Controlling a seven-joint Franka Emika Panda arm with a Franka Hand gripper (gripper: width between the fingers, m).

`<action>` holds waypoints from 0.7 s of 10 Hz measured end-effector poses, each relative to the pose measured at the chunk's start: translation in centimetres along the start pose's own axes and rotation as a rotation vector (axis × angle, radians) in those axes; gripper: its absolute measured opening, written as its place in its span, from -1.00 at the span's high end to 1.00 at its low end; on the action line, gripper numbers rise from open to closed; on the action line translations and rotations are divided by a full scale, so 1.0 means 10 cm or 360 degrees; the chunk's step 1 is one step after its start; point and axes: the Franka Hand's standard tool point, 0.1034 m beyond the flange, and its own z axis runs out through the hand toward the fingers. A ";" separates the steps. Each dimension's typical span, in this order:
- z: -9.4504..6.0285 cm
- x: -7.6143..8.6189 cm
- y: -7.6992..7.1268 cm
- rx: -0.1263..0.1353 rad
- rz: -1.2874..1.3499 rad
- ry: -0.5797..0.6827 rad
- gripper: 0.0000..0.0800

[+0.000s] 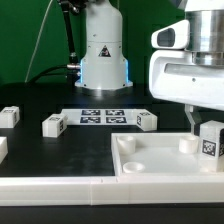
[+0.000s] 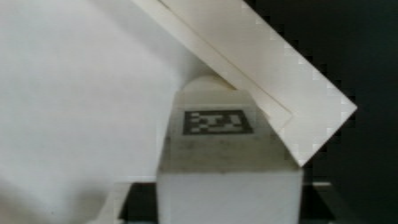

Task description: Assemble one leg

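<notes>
I see the leg (image 1: 210, 139) (image 2: 221, 165) clamped upright in my pincer (image 1: 200, 131), tag outward, over the white tray (image 1: 165, 163) at a corner socket. Four more blocks (image 1: 53, 125) sit on the black surface (image 1: 60, 150), well apart.

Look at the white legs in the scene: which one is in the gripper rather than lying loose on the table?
The leg at the exterior view's right, held in the gripper over the tray piece. The others lie free on the black table.
</notes>
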 end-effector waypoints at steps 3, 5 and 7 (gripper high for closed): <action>0.00 0.00 0.02 -0.0001 0.0402 -0.0004 0.27; 0.00 0.02 0.03 0.0002 0.0671 -0.0012 0.27; 0.00 0.00 0.02 -0.0002 0.0948 -0.0011 0.27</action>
